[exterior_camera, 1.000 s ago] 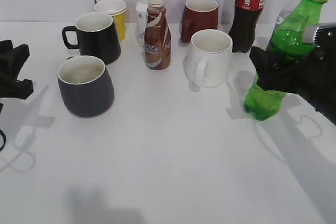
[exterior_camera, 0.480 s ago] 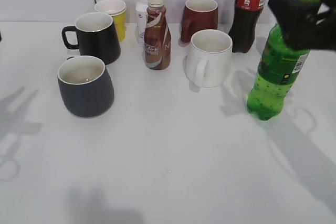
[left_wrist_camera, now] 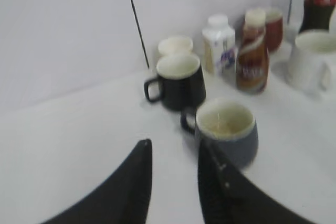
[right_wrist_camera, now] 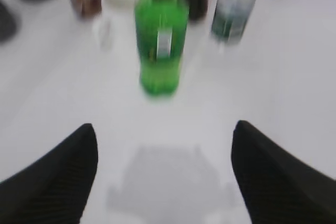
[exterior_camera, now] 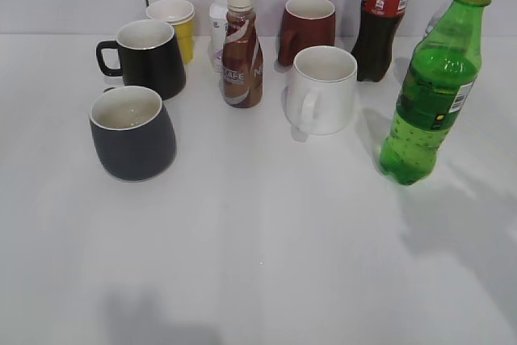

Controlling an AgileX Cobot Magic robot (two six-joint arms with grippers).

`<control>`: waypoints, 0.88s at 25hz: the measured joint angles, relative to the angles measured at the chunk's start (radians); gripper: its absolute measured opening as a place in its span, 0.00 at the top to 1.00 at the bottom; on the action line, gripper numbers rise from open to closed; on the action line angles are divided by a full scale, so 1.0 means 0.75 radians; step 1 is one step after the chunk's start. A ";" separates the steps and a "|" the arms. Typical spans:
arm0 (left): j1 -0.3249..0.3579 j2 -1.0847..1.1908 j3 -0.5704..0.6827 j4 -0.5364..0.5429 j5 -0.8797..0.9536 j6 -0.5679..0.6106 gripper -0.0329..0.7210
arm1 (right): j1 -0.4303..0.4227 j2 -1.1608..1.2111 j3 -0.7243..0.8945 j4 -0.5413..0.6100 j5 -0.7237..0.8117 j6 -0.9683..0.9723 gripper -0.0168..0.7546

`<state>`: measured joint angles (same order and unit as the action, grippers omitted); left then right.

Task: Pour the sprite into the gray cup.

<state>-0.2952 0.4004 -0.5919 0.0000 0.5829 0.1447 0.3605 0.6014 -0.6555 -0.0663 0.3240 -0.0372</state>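
The sprite [exterior_camera: 430, 86], a tall green bottle without a cap, stands upright on the right of the white table; it also shows in the right wrist view [right_wrist_camera: 160, 32]. The gray cup [exterior_camera: 132, 132] stands at the left with a pale liquid inside, seen in the left wrist view [left_wrist_camera: 227, 132]. Neither gripper shows in the exterior view. My right gripper [right_wrist_camera: 164, 132] is wide open and empty, well back from the sprite. My left gripper [left_wrist_camera: 173, 148] is open and empty, well back from the gray cup.
A black mug [exterior_camera: 146, 56], yellow cup [exterior_camera: 175, 23], brown coffee bottle [exterior_camera: 241, 50], white bottle [exterior_camera: 218, 22], maroon mug [exterior_camera: 308, 28], white mug [exterior_camera: 322, 89] and cola bottle [exterior_camera: 381, 20] stand across the back. A clear bottle [right_wrist_camera: 232, 6] stands behind the sprite.
My right gripper let go of the sprite, rose and left the exterior view; the bottle now stands upright and free. My left arm also withdrew out of that view.
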 joint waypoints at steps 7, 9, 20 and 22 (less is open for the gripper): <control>0.000 -0.318 -0.005 0.090 0.615 -0.176 0.64 | 0.000 -0.430 -0.002 0.088 0.968 0.000 0.22; 0.000 -0.425 -0.005 0.148 0.729 -0.232 0.64 | 0.000 -0.549 0.006 0.088 1.110 0.003 0.22; 0.007 -0.531 0.094 0.144 0.668 -0.267 0.64 | 0.000 -0.799 0.199 0.080 1.002 0.007 0.22; 0.007 -0.530 0.098 0.137 0.650 -0.267 0.64 | 0.000 -0.770 0.206 0.088 0.980 0.015 0.22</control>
<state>-0.2897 0.0030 -0.5184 0.1026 1.0708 -0.0555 0.3605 0.0237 -0.5009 0.0000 1.0592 -0.0256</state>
